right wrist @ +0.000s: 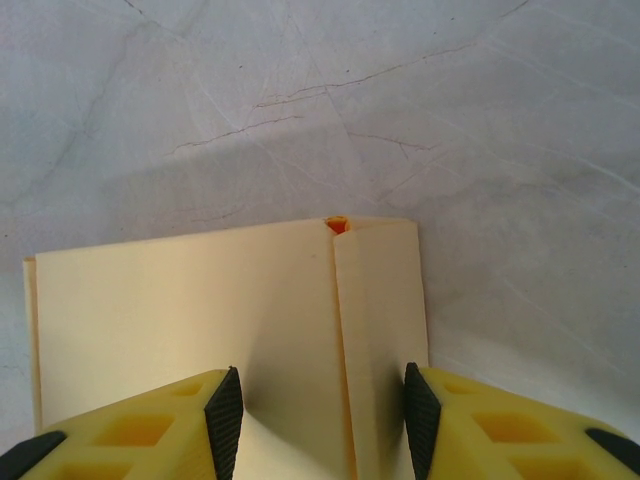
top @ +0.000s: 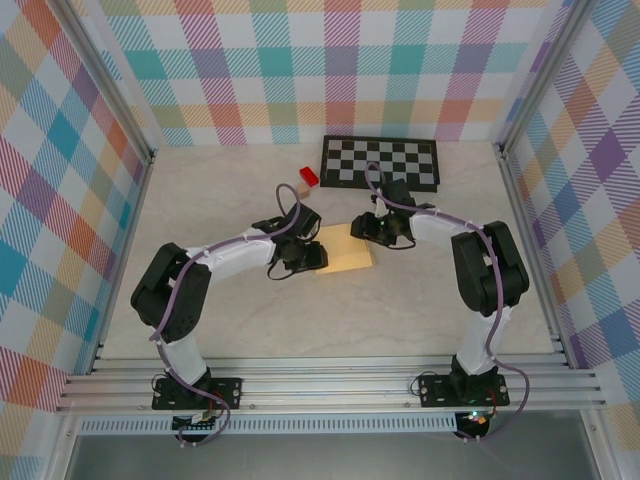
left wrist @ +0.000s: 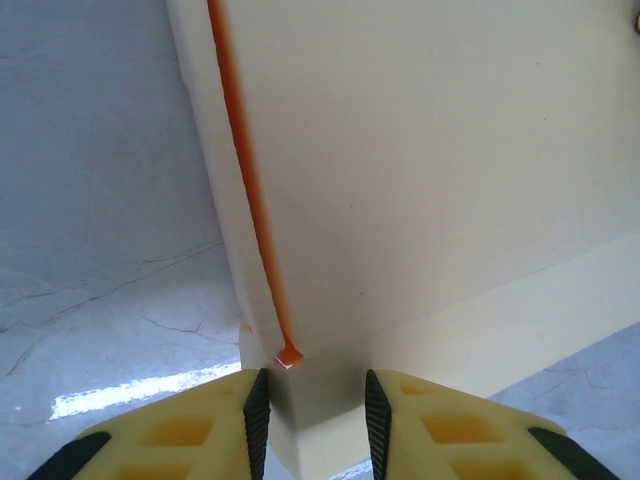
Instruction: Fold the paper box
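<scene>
The paper box (top: 350, 255) lies flat as pale yellow card mid-table, between both arms. My left gripper (top: 305, 257) is at its left edge. In the left wrist view the jaws (left wrist: 316, 400) are closing on a near corner of the box (left wrist: 400, 150), the black pads still apart, with an orange crease running up from that corner. My right gripper (top: 372, 230) is at the box's far right corner. In the right wrist view it (right wrist: 323, 400) stands open low over the box (right wrist: 200, 320), straddling a narrow folded flap (right wrist: 385, 310) without pinching it.
A black-and-white checkerboard mat (top: 380, 162) lies at the back of the table. A small red block (top: 308, 177) and a tan block (top: 300, 187) sit just behind the left gripper. Plaid walls close in the table on three sides.
</scene>
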Motion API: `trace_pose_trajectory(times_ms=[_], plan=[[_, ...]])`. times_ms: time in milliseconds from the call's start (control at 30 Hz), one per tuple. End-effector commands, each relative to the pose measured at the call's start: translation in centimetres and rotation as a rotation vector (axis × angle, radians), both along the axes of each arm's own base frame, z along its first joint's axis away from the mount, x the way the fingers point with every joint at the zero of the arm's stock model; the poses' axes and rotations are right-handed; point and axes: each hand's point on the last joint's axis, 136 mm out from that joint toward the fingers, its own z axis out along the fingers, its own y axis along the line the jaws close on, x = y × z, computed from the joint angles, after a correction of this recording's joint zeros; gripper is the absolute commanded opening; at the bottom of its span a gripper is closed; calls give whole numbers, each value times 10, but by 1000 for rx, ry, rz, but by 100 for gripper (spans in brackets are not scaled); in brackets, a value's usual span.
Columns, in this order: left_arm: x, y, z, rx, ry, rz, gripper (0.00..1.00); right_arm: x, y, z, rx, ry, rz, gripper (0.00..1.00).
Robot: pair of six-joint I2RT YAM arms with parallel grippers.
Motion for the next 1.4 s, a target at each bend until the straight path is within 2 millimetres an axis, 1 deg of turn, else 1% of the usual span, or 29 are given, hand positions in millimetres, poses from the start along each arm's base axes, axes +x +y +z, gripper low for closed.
trace_pose_trajectory(times_ms=[0, 67, 167, 200, 267, 367, 400, 433, 500, 533, 567, 633, 733, 800, 867, 967, 1067, 1133, 1267, 1367], plan=[[6, -10, 33, -78, -74, 51, 29, -9, 12, 15, 43, -6, 19, 49], [8, -9, 36, -105, -82, 93, 22, -12, 14, 15, 45, -4, 18, 49], [9, -9, 41, -150, -85, 155, 16, -15, 16, 15, 55, -1, 7, 49], [14, -13, 47, -188, -107, 169, 13, -16, 17, 15, 60, 0, 4, 49], [15, -14, 50, -219, -108, 193, 9, -18, 18, 14, 64, 5, 0, 49], [15, -18, 52, -236, -105, 188, 8, -19, 18, 12, 61, 9, -4, 49], [15, -16, 53, -215, -106, 178, 10, -19, 17, 12, 57, 9, -6, 49], [16, -12, 56, -179, -125, 161, 16, -20, 16, 12, 48, 8, -7, 49], [12, 6, 59, -83, -143, 139, 41, -19, 13, 15, 27, 2, -6, 50], [9, 18, 61, -23, -155, 131, 61, -19, 10, 16, 13, -1, -7, 50], [6, 27, 62, 27, -161, 116, 71, -18, 9, 18, 2, -4, -2, 51], [-3, 40, 59, 74, -150, 87, 80, -18, 8, 22, -20, -4, 16, 51], [-17, 40, 49, 47, -125, 49, 86, -16, 6, 22, -57, 6, 34, 57], [-23, 35, 40, 4, -97, 46, 91, -16, 6, 19, -74, 22, 51, 59], [-27, 30, 34, -38, -84, 49, 99, -19, 5, 17, -79, 31, 55, 60], [-30, 25, 26, -67, -63, 50, 99, -25, 4, 23, -65, 28, 58, 61], [-32, 20, 16, -64, -50, 36, 98, -33, 3, 28, -51, 30, 69, 61], [-31, 15, 13, -74, -47, 24, 97, -39, 1, 27, -56, 39, 78, 61], [-29, 1, 13, -89, -54, -2, 95, -55, -1, 21, -44, 69, 87, 61], [-29, -1, 9, -65, -44, -7, 95, -65, -7, 17, -51, 73, 84, 61]])
